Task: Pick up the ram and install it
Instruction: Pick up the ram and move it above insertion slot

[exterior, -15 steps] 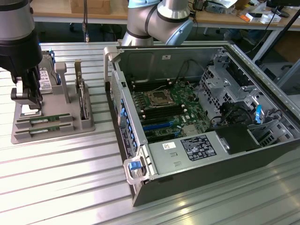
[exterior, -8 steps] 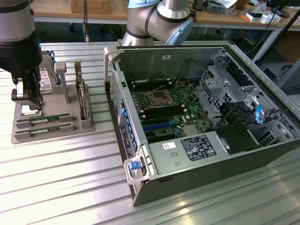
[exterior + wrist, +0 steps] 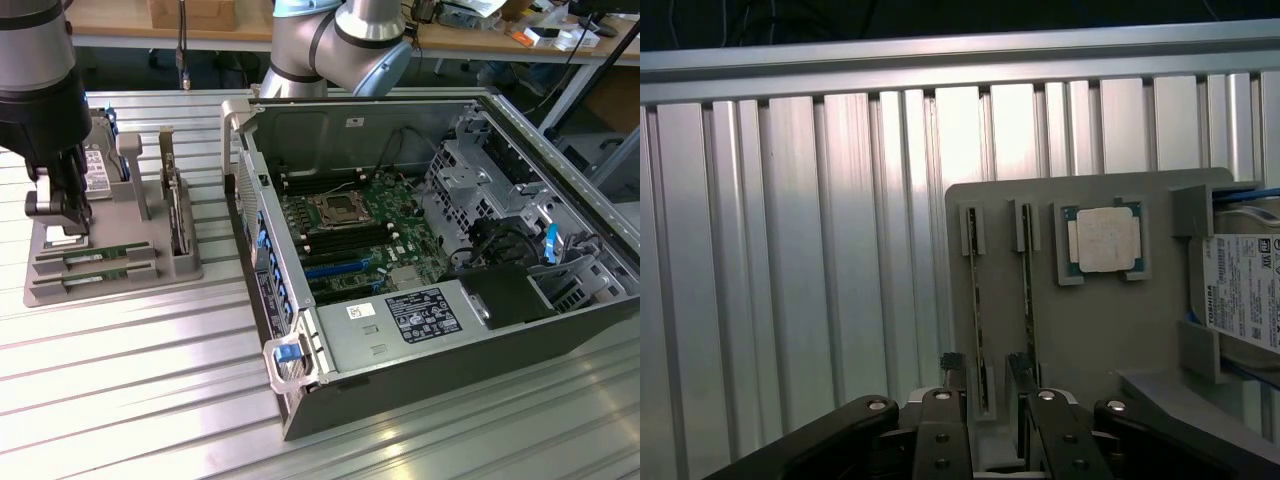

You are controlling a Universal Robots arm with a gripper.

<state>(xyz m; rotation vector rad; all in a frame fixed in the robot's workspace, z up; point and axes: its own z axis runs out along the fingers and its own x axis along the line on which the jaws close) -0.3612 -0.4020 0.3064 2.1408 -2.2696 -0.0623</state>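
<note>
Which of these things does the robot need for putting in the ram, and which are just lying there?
For the job: the ram, the open gripper above it, the motherboard in the open computer case.
Just lying about: the second ram stick, the processor chip, the hard drive, the upright card.

- Bright, even overhead room light, no hard shadows.
- Ribbed metal table point(image 3: 150, 400) throws broad white glare streaks in the exterior view. In the wrist view the slats are nearly washed out mid-span.
- Computer case point(image 3: 300, 130) is darker inside, its floor shaded by its own walls.
- Grey parts tray point(image 3: 1110, 330) is flatly lit, with faint soft shadows.
- In the wrist view, the background past the table's far rail is near black.
</note>
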